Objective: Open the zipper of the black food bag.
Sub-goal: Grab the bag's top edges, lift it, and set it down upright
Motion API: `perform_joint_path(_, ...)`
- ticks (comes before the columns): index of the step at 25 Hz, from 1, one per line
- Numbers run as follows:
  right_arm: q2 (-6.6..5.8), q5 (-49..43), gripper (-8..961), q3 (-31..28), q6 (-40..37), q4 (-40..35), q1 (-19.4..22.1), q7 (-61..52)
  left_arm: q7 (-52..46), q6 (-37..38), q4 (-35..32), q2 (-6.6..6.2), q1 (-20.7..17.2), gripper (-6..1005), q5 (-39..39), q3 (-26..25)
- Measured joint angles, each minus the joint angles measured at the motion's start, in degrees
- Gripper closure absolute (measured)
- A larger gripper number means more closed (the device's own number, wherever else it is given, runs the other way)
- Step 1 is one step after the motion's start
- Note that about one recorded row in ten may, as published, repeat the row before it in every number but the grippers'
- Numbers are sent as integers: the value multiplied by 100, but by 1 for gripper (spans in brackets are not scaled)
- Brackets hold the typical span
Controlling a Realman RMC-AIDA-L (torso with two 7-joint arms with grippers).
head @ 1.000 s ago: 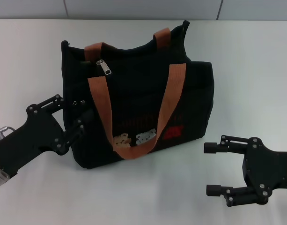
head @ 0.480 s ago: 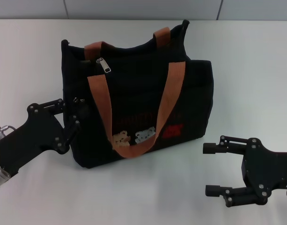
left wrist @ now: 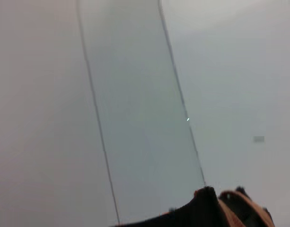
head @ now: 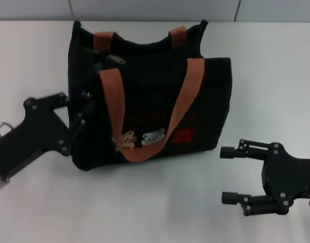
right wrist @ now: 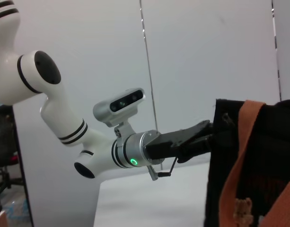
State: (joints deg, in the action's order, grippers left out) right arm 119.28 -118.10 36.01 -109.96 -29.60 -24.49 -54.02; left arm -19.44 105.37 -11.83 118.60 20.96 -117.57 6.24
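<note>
- Head view: the black food bag (head: 149, 96) stands upright on the white table (head: 155, 202), left of centre, one orange-brown handle (head: 181, 106) draped over the near face above a bear patch (head: 127, 139) and a red label (head: 184, 135).
- The zipper (head: 116, 59) pull shows as a small metal tab at the top edge, near the bag's left end; the track beside it is too dark to follow.
- The left gripper (head: 83, 109) is pressed against the bag's left end wall. Its fingers appear drawn together on the fabric there, though the dark cloth hides the actual contact.
- The right gripper (head: 230, 174) rests low over the table, well apart from the bag on its right, fingers spread wide and holding nothing.
- Handling judgement: the bag is soft fabric, light and prone to sagging or sliding. One end needs bracing, and the flat metal pull is the place to grip; it is small and smooth, so likely to slip.
- Left wrist view: mostly pale wall panels; only a bag corner and handle edge show.
- Right wrist view: the left arm reaches to the bag's end wall; a plain panelled wall stands behind.
</note>
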Motion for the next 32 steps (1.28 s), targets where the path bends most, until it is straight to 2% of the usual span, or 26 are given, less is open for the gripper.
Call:
perform_joint_path(4, 1, 391, 112, -7, -5, 96, 61, 37, 102, 99, -55, -7, 125, 827, 42, 1)
perform_joint_path(5, 0, 538, 112, -6, -4, 141, 84, 65, 175, 228, -178, -10, 300, 827, 86, 18)
perform_joint_path(9, -2, 1541, 112, -16, 31, 391, 230, 167, 199, 347, -289, -10, 439, 827, 97, 37)
perform_joint_path(10, -1, 1783, 112, -18, 59, 483, 248, 174, 232, 558, -469, -8, 698, 827, 99, 51)
perform_joint_path(12, 1, 2265, 112, -19, 128, 696, 266, 179, 255, 673, -672, -8, 986, 827, 100, 95)
perform_joint_path(17, 3, 3062, 112, -17, 297, 1153, 235, 177, 451, 755, -943, -13, 1459, 828, 110, 404)
perform_joint_path(22, 6, 2998, 112, 147, 635, 1442, -41, 32, 729, 713, -1045, 5, 1809, 828, 114, 799)
perform_joint_path(24, 5, 2908, 112, 225, 693, 1442, -95, -30, 736, 713, -1045, 9, 1831, 828, 114, 807)
perform_joint_path(27, -4, 2346, 112, 823, 1004, 1420, -327, -243, 762, 744, -1036, 12, 1854, 828, 114, 818)
perform_joint_path(32, 21, 2074, 112, 1361, 1462, 1450, -494, -260, 894, 806, -964, 32, 1855, 828, 113, 961)
